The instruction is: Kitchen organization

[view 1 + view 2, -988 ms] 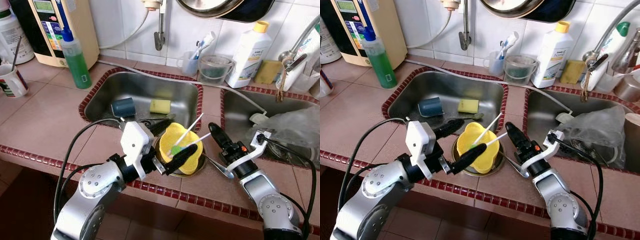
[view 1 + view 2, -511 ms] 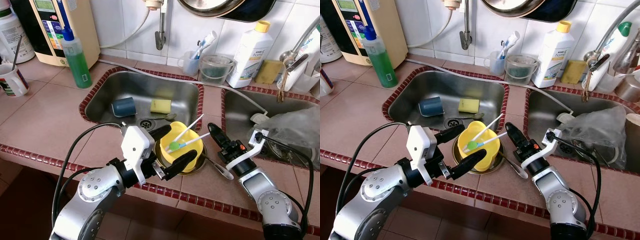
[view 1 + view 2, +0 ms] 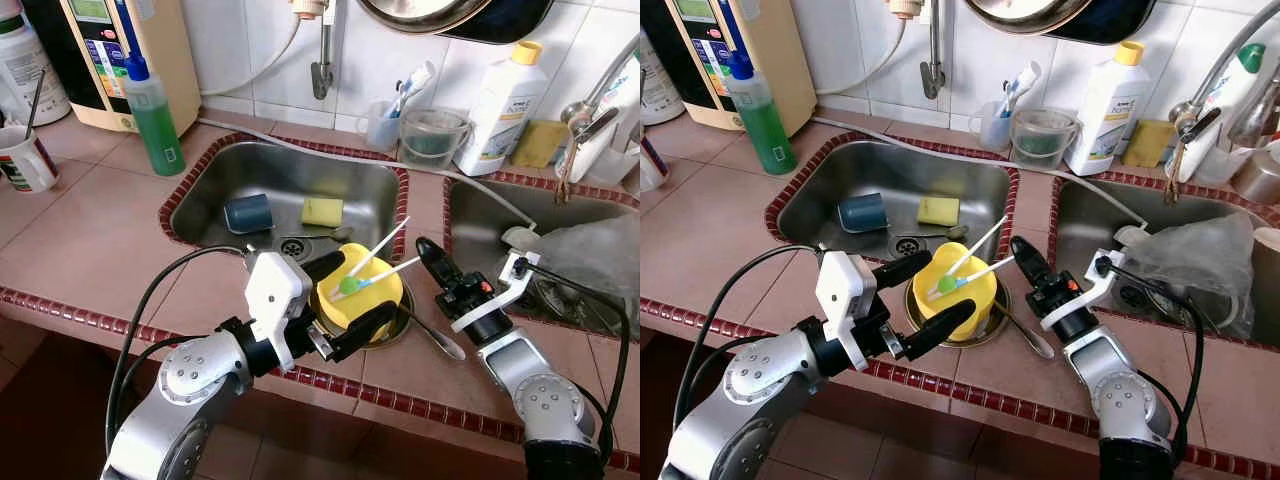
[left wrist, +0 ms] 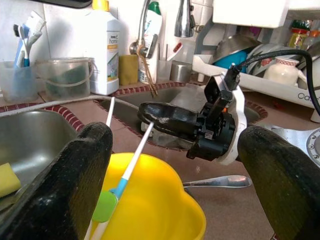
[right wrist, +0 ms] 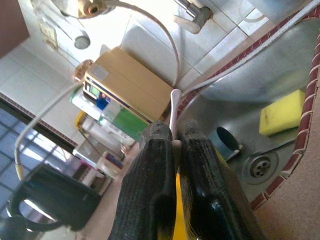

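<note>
Left claw (image 3: 345, 295) spread around yellow cup (image 3: 362, 298); right claw (image 5: 172, 145) pinching white stick (image 5: 174, 107)

The word "home" reads clearly — the rest of the white bottle's (image 4: 104, 47) label is too blurred.

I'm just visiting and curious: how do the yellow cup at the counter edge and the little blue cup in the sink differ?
The yellow cup stands upright on a round metal dish on the counter; the blue cup lies on its side in the left sink. The yellow cup looks larger, with a wavy rim, and holds white sticks; what the blue cup holds can't be told. The left gripper straddles the yellow cup; the blue cup lies alone. Both look like plastic.
</note>
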